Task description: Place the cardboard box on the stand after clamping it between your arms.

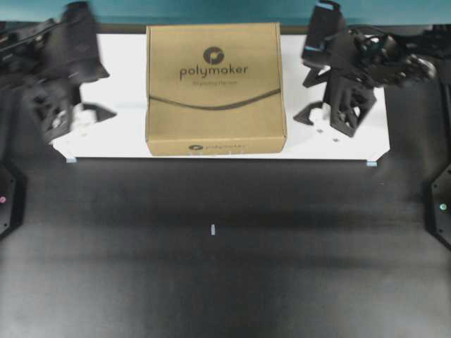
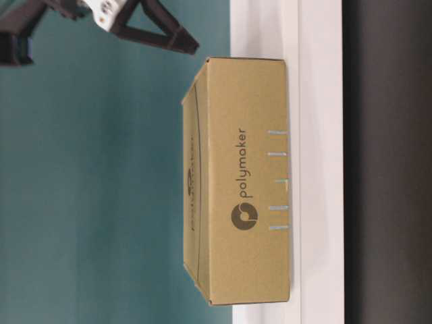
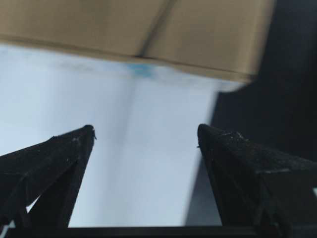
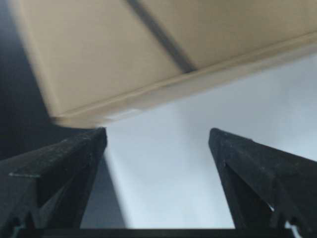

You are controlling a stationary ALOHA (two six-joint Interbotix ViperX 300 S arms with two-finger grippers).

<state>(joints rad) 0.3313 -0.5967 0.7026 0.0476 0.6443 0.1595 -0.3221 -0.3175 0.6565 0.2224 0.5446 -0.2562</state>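
Your cardboard box [image 1: 215,88] sits mid-stand [image 1: 120,141], reaching its rear edge | left gripper [image 3: 143,134] released, clear | right gripper [image 4: 156,136] released, clear

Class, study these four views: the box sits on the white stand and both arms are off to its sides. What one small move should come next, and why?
Probably both arms should draw back and away. The cardboard box already rests flat on the stand. The left gripper and right gripper are open with a gap to the box's sides, so nothing clamps it.
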